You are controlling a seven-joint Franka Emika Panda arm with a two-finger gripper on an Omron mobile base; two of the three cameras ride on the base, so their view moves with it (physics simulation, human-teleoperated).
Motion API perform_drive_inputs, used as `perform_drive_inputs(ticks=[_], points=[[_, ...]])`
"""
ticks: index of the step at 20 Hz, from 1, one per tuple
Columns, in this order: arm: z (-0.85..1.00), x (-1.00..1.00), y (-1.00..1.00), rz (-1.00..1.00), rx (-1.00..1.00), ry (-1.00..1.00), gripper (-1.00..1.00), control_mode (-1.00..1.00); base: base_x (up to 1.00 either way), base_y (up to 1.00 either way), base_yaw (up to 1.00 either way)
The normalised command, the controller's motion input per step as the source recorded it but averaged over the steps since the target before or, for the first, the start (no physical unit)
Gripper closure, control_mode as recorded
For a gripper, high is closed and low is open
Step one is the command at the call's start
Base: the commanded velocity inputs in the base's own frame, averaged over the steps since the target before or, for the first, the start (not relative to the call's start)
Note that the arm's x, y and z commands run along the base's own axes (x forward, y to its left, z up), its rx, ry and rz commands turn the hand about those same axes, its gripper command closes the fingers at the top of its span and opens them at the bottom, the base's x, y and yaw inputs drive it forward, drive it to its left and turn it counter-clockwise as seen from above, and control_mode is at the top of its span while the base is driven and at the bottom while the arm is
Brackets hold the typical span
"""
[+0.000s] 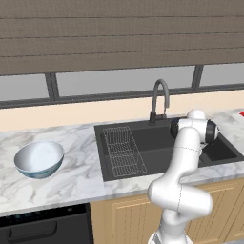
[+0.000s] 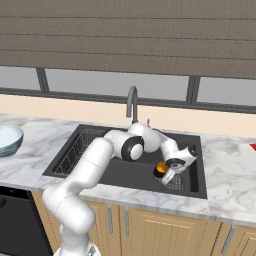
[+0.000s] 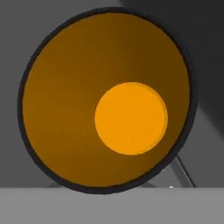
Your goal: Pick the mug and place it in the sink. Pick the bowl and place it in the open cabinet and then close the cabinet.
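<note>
Simulated kitchen, sink [image 2: 192, 150] as reference. The white arm reaches down into the dark basin, with the gripper [image 2: 167, 175] low over its right end, near the front wall. The mug [image 2: 161, 170] (black outside, orange within) sits at the gripper; the hand view looks straight into its open mouth [image 3: 107, 103]. Whether the jaws clamp the mug or stand clear cannot be told. The bowl [image 1: 39, 158] rests upright on the marble counter [image 1: 76, 176] well left of the sink, which holds a wire rack [image 1: 123, 150] left of the gooseneck tap [image 1: 160, 100].
</note>
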Motion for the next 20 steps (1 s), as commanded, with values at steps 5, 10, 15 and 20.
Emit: perform_drive_inputs(ticks=[5,10,15,20], points=[[0.43,0.00,0.00,-0.01,0.00,0.00,-1.00,-1.00,0.00,0.00,0.00],[0.28,-0.04,0.00,-0.01,0.00,0.00,-1.00,-1.00,0.00,0.00,0.00],[0.43,-0.26,-0.05,0.00,0.00,0.00,-1.00,-1.00,0.00,0.00,0.00],[0.77,-0.42,0.00,-0.02,0.00,0.00,-1.00,-1.00,0.00,0.00,0.00]])
